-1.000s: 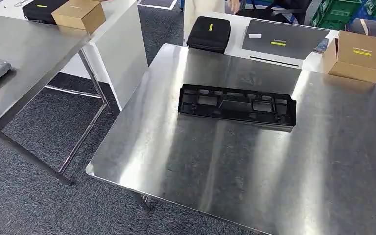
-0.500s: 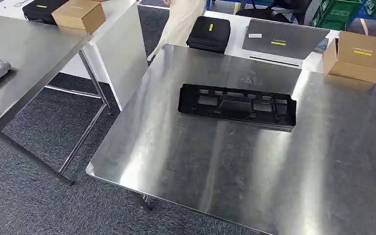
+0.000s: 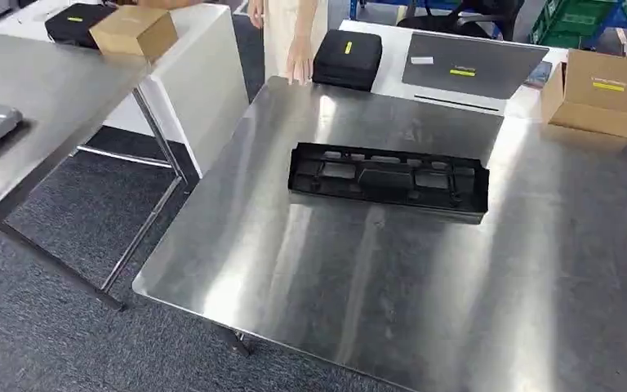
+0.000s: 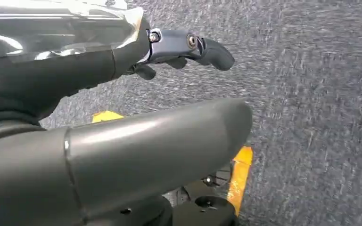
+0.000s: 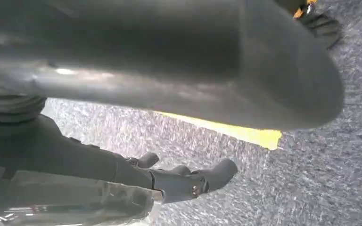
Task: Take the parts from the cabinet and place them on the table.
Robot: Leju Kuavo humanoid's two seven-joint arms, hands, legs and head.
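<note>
The black part (image 3: 388, 181) lies flat mid-worktop (image 3: 294, 286) (person's hand (image 3: 299, 64) at 11 o'clock). Left hand (image 4: 122, 94) and right hand (image 5: 160, 141) hang empty, fingers apart.

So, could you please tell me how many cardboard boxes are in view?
2: one cardboard box on the white table at far left, the other at far right beyond the steel table. Others may be out of frame.

Person (image 3: 294, 37) is getting cut off at top edge, table (image 3: 539, 327) running off right and bottom; thick thumb (image 5: 207, 61) is blocking most beyond right fingers (image 5: 188, 181).
</note>
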